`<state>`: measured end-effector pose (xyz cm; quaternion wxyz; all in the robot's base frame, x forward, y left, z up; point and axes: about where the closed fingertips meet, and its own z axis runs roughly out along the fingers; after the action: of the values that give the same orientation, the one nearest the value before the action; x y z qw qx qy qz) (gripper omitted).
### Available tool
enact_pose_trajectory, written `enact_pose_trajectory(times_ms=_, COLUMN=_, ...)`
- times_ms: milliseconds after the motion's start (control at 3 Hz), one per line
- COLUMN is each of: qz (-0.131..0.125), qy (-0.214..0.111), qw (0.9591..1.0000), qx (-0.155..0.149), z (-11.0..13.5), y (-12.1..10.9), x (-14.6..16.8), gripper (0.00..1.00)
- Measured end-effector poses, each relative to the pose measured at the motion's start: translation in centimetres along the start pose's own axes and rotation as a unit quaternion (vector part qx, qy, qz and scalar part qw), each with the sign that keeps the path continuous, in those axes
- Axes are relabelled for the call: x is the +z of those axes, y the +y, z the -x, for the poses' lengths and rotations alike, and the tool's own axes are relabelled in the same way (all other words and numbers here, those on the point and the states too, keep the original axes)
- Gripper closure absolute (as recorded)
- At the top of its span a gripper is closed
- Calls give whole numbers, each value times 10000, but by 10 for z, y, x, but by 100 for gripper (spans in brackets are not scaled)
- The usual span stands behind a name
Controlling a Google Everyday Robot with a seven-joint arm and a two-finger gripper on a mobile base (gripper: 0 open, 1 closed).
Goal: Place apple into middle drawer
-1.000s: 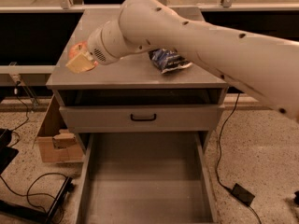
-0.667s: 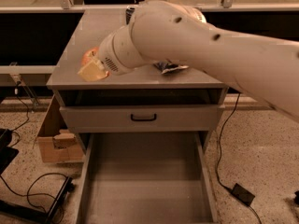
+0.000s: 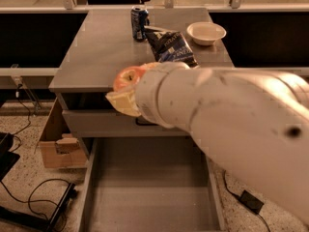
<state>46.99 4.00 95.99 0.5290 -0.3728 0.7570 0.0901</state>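
My gripper (image 3: 124, 92) is at the end of the big white arm that crosses the view from the lower right. It is shut on the apple (image 3: 128, 77), a small red-orange fruit with a yellowish patch, held in front of the cabinet's front edge. The middle drawer (image 3: 149, 197) is pulled out below, long and grey with a bare floor. The apple hangs above the drawer's rear left part, near the grey drawer front (image 3: 96, 124) above it.
On the cabinet top (image 3: 96, 47) stand a blue can (image 3: 139, 22), a dark chip bag (image 3: 170, 46) and a white bowl (image 3: 206, 32). A cardboard box (image 3: 57, 146) and black cables (image 3: 29, 197) lie on the floor at the left.
The arm has swung up and toward the front with the apple, from over the cabinet's left top to in front of its edge above the open drawer. The can, bag and bowl are now uncovered.
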Motion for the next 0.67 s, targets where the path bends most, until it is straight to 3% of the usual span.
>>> enact_pose_trajectory(times_ms=333, qz=-447, qy=18, qw=9987, qx=228, z=-51, y=-23, x=-37, gripper=100)
enact_pose_trajectory(times_ms=667, qz=-456, qy=173, qw=9969, qx=619, z=-87, y=-27, x=-44, gripper=100)
